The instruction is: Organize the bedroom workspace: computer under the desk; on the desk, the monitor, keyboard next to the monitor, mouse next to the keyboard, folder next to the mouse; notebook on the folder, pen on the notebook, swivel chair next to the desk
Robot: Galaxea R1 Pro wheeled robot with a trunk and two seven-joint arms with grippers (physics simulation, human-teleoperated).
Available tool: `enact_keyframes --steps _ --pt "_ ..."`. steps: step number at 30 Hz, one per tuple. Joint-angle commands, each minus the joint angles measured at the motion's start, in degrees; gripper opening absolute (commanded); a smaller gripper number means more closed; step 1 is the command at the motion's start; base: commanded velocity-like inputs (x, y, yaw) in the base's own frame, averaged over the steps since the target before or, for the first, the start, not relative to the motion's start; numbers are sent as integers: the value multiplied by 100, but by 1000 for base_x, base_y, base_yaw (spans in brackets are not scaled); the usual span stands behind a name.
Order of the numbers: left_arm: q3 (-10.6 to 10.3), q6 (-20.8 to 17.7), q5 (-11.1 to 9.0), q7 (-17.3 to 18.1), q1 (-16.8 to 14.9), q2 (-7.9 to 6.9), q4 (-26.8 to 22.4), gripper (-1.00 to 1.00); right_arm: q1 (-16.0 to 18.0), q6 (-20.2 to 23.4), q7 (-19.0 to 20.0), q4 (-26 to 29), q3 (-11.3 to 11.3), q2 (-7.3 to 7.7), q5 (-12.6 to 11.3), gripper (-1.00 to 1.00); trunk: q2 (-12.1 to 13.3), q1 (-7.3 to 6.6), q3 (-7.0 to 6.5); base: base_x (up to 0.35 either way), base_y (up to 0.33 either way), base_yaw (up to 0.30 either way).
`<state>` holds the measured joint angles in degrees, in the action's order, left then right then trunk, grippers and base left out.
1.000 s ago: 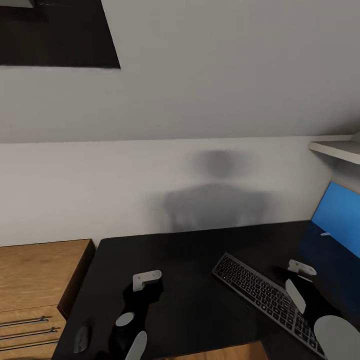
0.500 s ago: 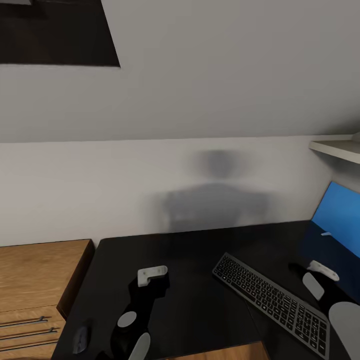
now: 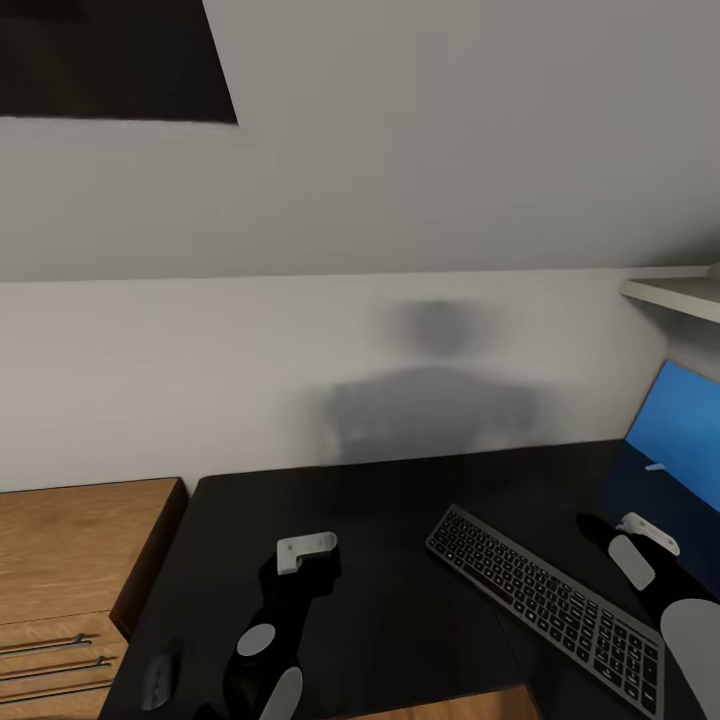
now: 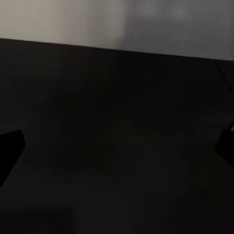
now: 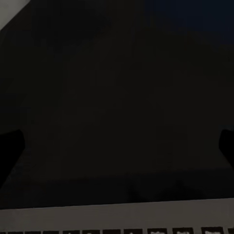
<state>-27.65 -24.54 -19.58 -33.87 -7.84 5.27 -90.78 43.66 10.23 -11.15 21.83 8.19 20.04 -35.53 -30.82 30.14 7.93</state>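
Nearest, the mouse (image 3: 160, 682) lies at the desk's (image 3: 380, 520) front left corner, beside the light-wood chest (image 3: 70, 550); small, light and smooth, it probably wants a pinch across its flanks; the left gripper (image 3: 300, 575) hovers mid-desk, its fingertips set wide at the wrist view's edges, grasping nothing; the right gripper (image 3: 610, 535) hangs likewise spread just beyond the keyboard (image 3: 545, 600), a stiff, slim bar lying askew, best gripped on a long edge; farther right leans a blue panel (image 3: 680, 430).

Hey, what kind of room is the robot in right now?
Probably a home office corner or bedroom workspace: a black desk against a white wall, a keyboard and mouse on it, and a light-wood drawer chest beside it.
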Motion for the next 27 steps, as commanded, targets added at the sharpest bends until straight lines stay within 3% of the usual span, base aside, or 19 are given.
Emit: enact_keyframes --steps 1,20,27 --pt "-10 -15 -46 -49 -7 -1 -4 100 2 33 -28 17 8 3 -49 100 -52 25 30 0 0 0" --pt "-19 -20 -46 -50 -7 9 22 100 2 41 -36 58 16 -7 -208 100 -814 442 371 0 0 -11" --pt "-21 -24 -49 -50 -7 9 25 100 2 41 -34 58 16 -9 -210 100 -1095 596 496 0 0 -167"
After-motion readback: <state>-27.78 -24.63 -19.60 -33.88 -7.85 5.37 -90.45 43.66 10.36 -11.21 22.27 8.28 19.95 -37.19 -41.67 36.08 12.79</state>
